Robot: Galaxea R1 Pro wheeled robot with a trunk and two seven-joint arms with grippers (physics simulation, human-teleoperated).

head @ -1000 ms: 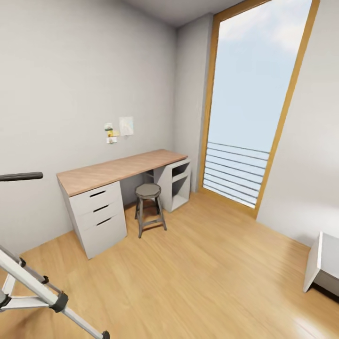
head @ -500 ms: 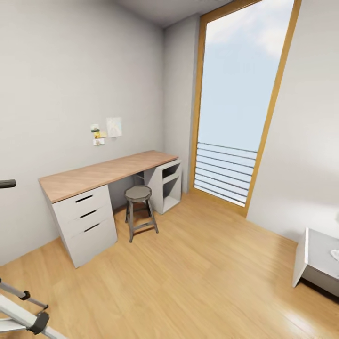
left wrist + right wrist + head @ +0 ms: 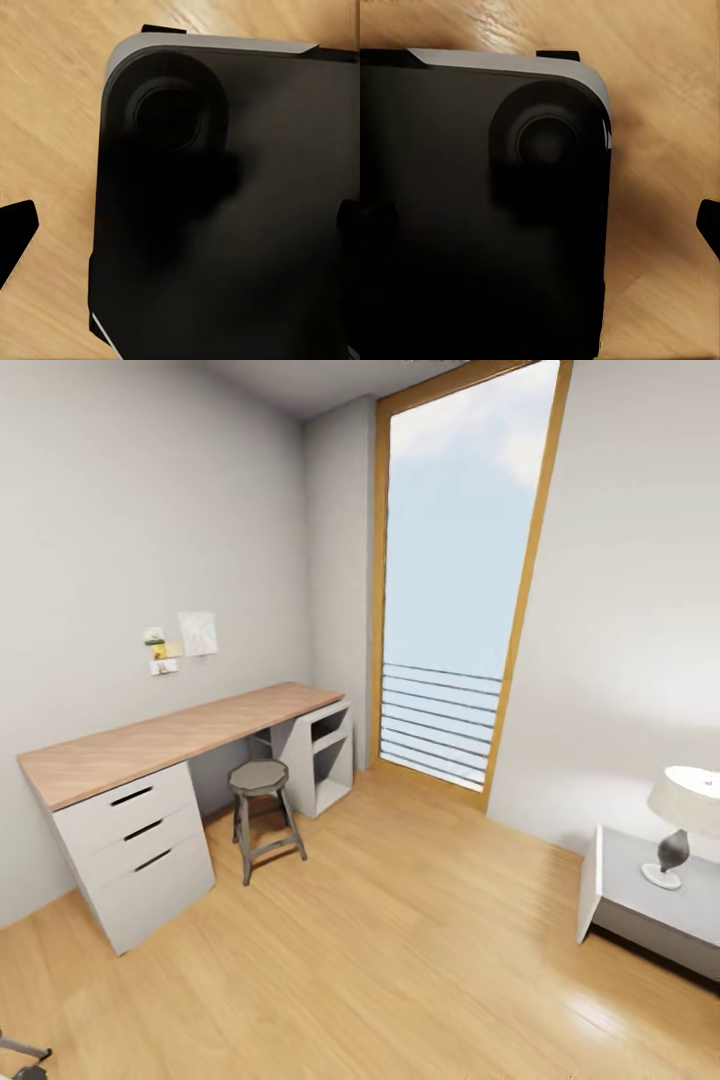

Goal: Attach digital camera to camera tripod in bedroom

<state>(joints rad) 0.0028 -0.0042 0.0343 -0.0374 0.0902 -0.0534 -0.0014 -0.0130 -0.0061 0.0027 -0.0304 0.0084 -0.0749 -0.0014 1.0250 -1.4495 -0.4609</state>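
Where the tripod is cut by the frame, its axis cannot be judged | one desk, one stool, one lamp counted | grip state of both grippers cannot be told

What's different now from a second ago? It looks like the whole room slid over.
The camera turned right, not the furniture. The desk and stool slid left in the head view, a nightstand with a lamp came in at the right, and the camera tripod nearly left at the bottom left corner. Nothing was grasped or released.
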